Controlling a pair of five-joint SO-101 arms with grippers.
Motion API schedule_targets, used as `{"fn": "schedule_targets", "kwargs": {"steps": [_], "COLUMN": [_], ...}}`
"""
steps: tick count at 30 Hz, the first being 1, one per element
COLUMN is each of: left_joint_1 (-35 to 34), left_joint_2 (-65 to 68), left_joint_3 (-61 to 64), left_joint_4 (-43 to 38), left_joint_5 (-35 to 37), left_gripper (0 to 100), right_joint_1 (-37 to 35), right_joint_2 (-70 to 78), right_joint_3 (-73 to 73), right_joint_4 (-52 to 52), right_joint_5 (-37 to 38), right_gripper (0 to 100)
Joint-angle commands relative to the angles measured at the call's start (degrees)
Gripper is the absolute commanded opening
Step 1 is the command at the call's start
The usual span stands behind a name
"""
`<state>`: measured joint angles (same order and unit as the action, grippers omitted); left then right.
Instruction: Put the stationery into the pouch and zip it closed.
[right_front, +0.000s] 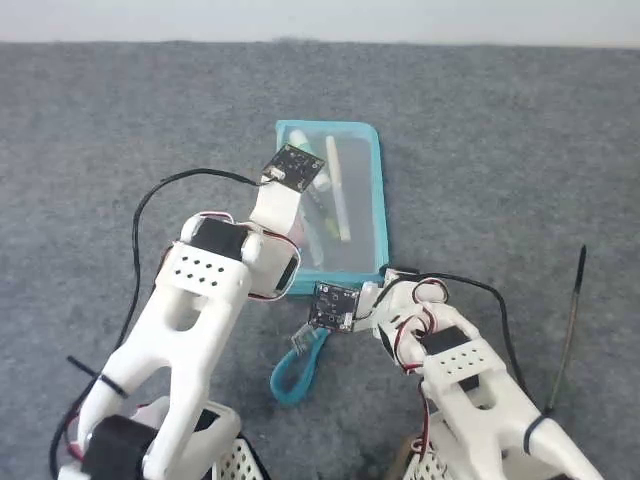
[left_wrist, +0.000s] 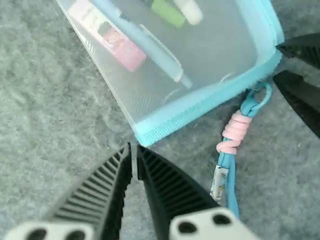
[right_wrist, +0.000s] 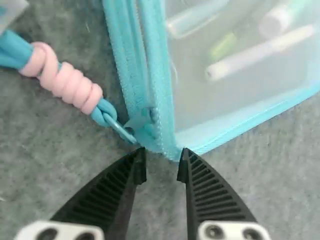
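High: left arm (right_front: 190, 310) bends over the near-left corner of the clear turquoise-edged zip pouch (right_front: 381, 190), right arm (right_front: 470, 385) sits at its near-right corner. Grey carpet (right_front: 520, 150) runs wide beyond the pouch's far and side edges.
Left wrist: left gripper (left_wrist: 132, 148) just off the pouch corner, jaws nearly closed, empty.
Right wrist: right gripper (right_wrist: 161, 154) has a narrow gap and holds nothing, tips just short of the zipper slider (right_wrist: 147, 120). Pens (right_wrist: 255, 55) inside the pouch.
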<state>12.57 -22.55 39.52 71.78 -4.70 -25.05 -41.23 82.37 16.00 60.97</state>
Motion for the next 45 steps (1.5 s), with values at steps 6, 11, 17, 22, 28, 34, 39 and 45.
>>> {"fn": "schedule_targets", "kwargs": {"steps": [6, 11, 17, 22, 28, 34, 39, 45], "left_joint_1": [-0.6, -0.7, -0.7, -0.6, -0.7, -0.7, -1.8, -7.0], "left_joint_2": [-3.0, -3.0, -3.0, -3.0, -2.9, -2.9, -2.8, -2.8], "left_joint_3": [1.3, 5.9, 8.8, 10.3, 12.4, 14.9, 16.5, 18.7], "left_joint_4": [-6.5, -11.6, -12.0, -12.0, -16.3, -20.5, -24.4, -26.4], "left_joint_5": [-0.6, -0.7, -2.9, -5.5, -5.4, -5.7, -6.5, -10.5], "left_gripper": [1, 3, 15, 18, 18, 18, 18, 18], "right_joint_1": [1.7, 3.7, 4.2, 4.1, 4.1, 2.9, 2.9, 2.7], "right_joint_2": [-17.9, -26.7, -32.5, -32.6, -32.6, -32.6, -31.9, -27.7], "right_joint_3": [-4.6, -8.1, -8.4, -7.5, -1.3, -4.0, -3.7, -3.7], "right_joint_4": [14.5, 29.8, 42.2, 47.1, 42.6, 49.8, 49.4, 47.5], "right_joint_5": [-5.4, -15.8, -23.2, -23.6, -22.3, -27.8, -28.2, -28.1], "right_gripper": [10.8, 10.8, 10.8, 13.9, 29.9, 29.9, 29.9, 29.9]}}
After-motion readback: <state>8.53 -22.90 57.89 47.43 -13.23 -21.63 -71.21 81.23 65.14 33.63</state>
